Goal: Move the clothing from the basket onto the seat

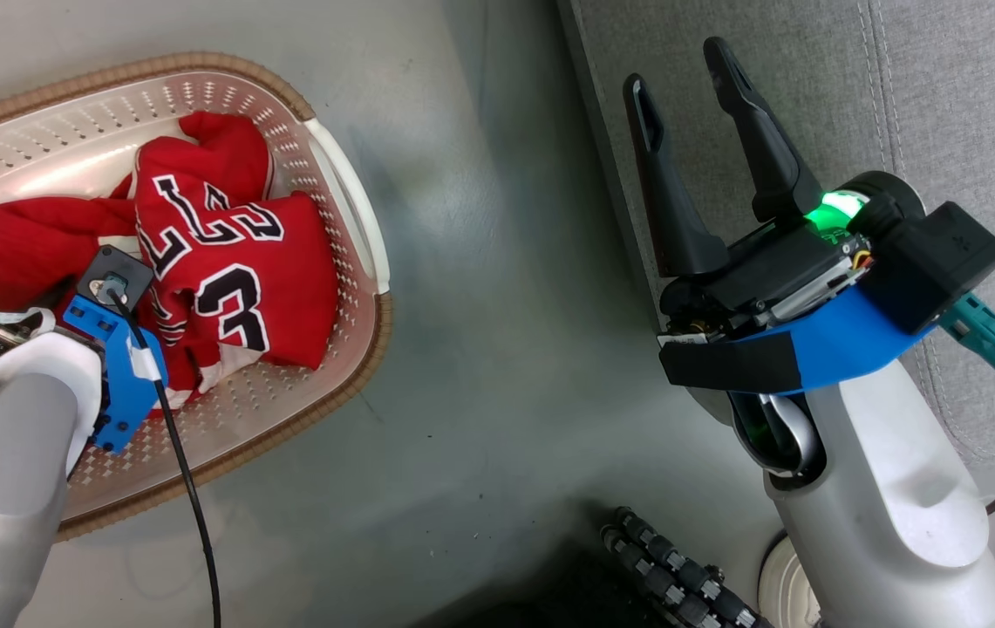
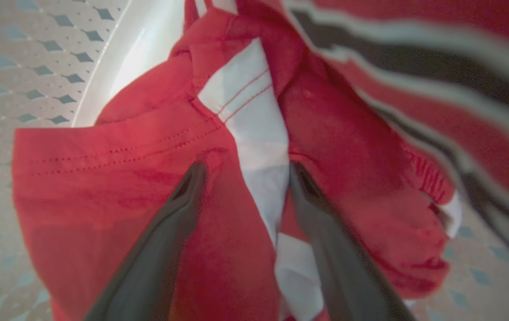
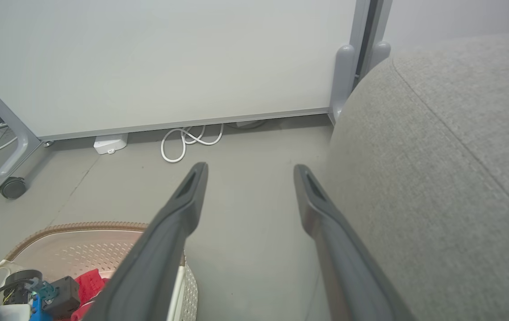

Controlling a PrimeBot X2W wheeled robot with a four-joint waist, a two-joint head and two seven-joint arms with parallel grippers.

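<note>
Head view: clothing (image 1: 235,262) reads 3; left tool (image 2: 247,168) and right tool (image 1: 677,68) both spread wide.

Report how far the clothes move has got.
Done: nothing; the clothing lies in the basket, none on the visible seat. In hand: the left claw, open, straddles a white-striped fold. Left: grip, lift, carry everything over. The right claw is open and empty beside the seat.

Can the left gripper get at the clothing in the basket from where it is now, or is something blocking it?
Probably yes. The left gripper is open and low inside the basket, with a red-and-white fold of the clothing lying between its fingers. Nothing stands in the way.
</note>
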